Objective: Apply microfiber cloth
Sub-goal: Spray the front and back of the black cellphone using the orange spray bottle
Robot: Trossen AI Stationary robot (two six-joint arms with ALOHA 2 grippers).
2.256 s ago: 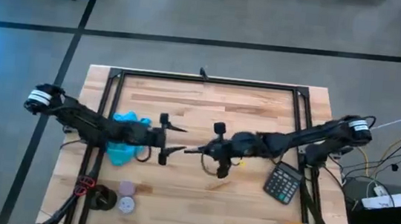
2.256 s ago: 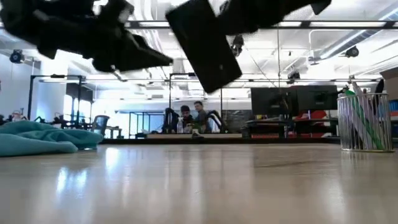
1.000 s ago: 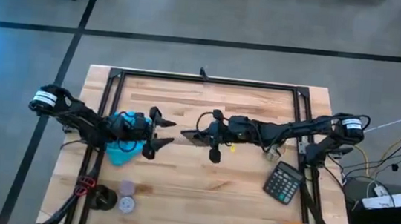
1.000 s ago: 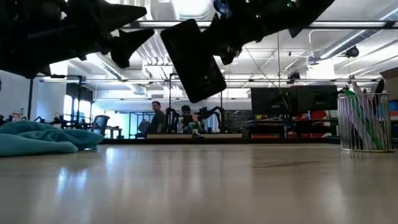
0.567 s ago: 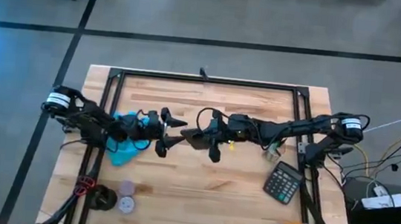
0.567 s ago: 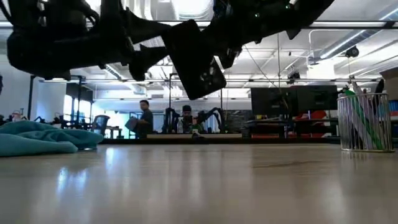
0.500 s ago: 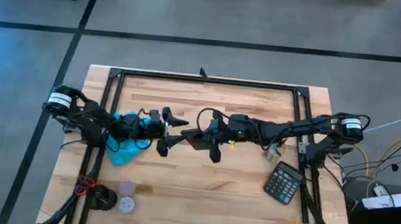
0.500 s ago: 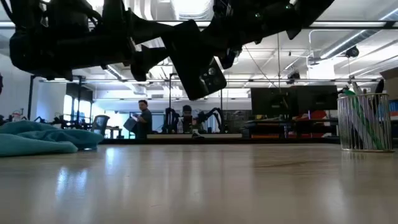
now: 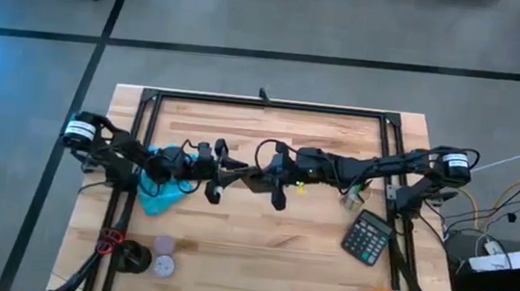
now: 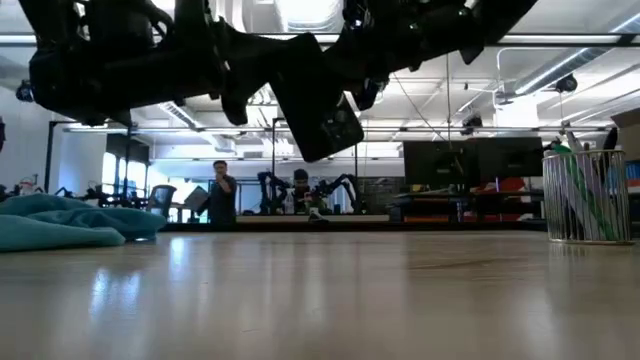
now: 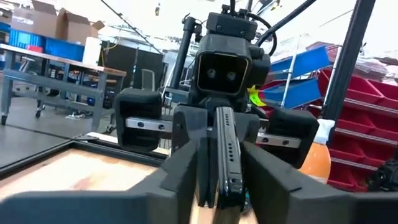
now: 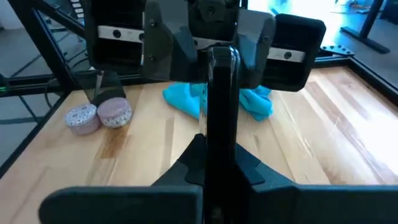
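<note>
My right hand and left hand both grasp the black phone edge-on, just beside the microfiber cloth.

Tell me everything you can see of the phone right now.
The slim black rectangular phone hangs tilted in the air above the wooden table, touching nothing below. Both claws pinch it edge-on from opposite ends: the right claw and the left claw. The low view shows a camera bump near its lower corner.
</note>
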